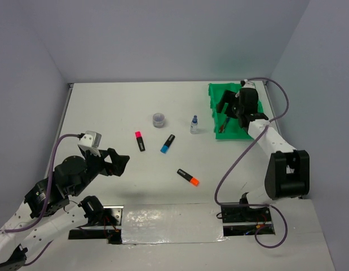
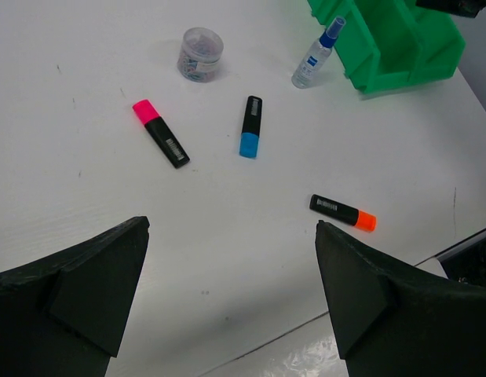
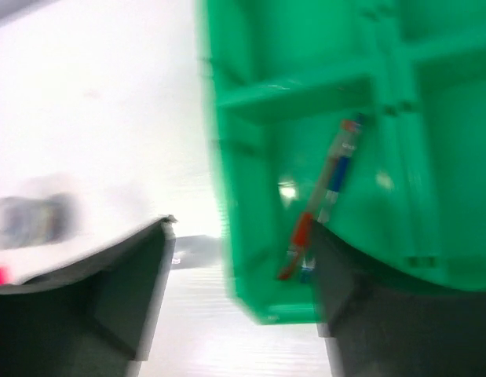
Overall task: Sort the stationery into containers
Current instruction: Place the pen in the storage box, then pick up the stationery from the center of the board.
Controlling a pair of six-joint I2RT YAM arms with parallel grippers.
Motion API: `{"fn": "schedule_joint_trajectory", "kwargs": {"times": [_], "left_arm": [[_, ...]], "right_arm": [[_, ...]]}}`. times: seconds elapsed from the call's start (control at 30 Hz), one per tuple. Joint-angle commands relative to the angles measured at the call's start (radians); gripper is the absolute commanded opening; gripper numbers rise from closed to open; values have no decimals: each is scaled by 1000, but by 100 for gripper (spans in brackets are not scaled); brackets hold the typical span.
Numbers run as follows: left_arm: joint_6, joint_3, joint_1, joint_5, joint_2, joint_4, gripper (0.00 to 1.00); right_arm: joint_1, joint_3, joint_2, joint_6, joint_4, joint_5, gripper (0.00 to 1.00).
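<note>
Left gripper [image 2: 231, 228]: jaws spread wide and holding nothing, raised over the white table [image 2: 85, 204]. Ahead of its fingers lie three black highlighters, all flat and apart from one another. The orange-ended highlighter [image 2: 342, 212] is nearest, just beyond the right finger. The blue-ended highlighter [image 2: 250, 126] lies farther out, roughly on the midline. The pink-ended highlighter [image 2: 160, 132] lies at a similar range toward the left finger's side. Beyond these stands the round greyish tub [image 2: 200, 53]. To its right the blue-capped clear bottle [image 2: 316, 56] stands upright, close beside the green tray [image 2: 400, 47] but apart from it.

Right gripper [image 1: 226, 108]: released, fingers apart with nothing between them, poised over the tray's near-left part. Its wrist view is motion-blurred. Directly below the gripper, toward its right finger, two thin pens [image 3: 325, 192], red and blue, lie side by side on the floor of one compartment, slanting against the divider. The tray's outer wall runs between the two fingers.
</note>
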Motion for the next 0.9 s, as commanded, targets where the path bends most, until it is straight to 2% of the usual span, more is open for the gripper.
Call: {"fn": "schedule_joint_trajectory", "kwargs": {"times": [0.0, 0.07, 0.1, 0.23, 0.33, 0.63, 0.77, 0.87], "left_arm": [[22, 11, -2, 0, -11, 43, 99], [25, 11, -2, 3, -12, 47, 99], [25, 11, -2, 4, -11, 46, 99], [24, 12, 0, 8, 0, 46, 99], [25, 11, -2, 11, 8, 44, 99], [31, 11, -2, 20, 14, 50, 99], [31, 9, -2, 23, 14, 50, 99], [33, 9, -2, 26, 12, 50, 99]], "right_arm": [[125, 28, -115, -134, 41, -73, 97], [181, 63, -92, -168, 4, -109, 100], [246, 72, -72, -206, -29, -72, 100], [368, 117, -14, -243, -91, 57, 99], [403, 151, 52, -236, -119, 114, 96], [420, 209, 150, -243, -111, 168, 87], [419, 239, 190, -240, -132, 174, 73], [420, 252, 221, -234, -140, 171, 72]]}}
